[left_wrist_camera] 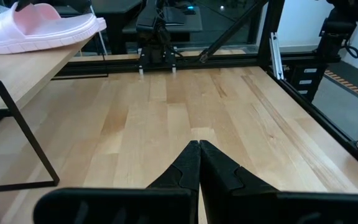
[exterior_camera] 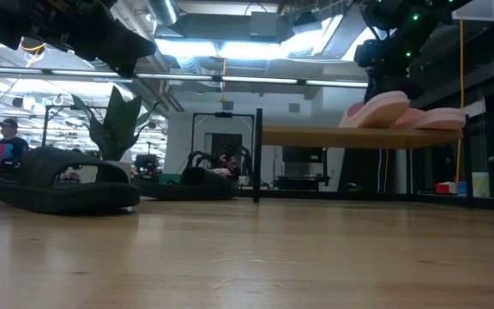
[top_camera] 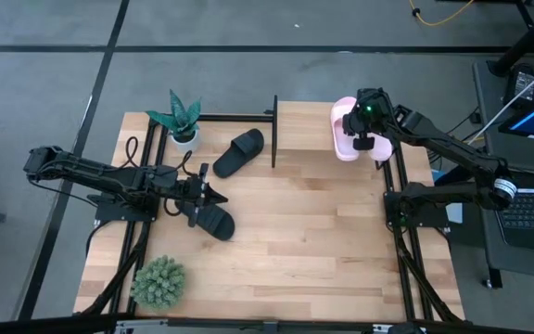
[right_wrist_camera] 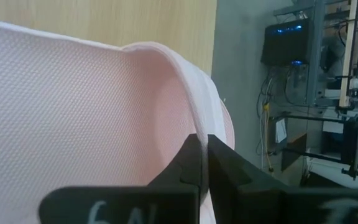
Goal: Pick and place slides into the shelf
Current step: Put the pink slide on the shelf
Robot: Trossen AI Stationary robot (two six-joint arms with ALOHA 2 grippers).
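Setting a pink slide [top_camera: 346, 134] onto the shelf [top_camera: 304, 125], the right gripper [top_camera: 367, 119] is pinched on its edge, tilted beside its mate; letting go comes next. Its long axis runs across the board. The left gripper [top_camera: 213, 197], closed and empty, hovers by a black slide [top_camera: 213, 221] on the tabletop [top_camera: 295, 250].

Left claw [top_camera: 213, 198] closed, arm raised and extended rightward; right claw [top_camera: 363, 139] pinched shut, arm reaching far-right.
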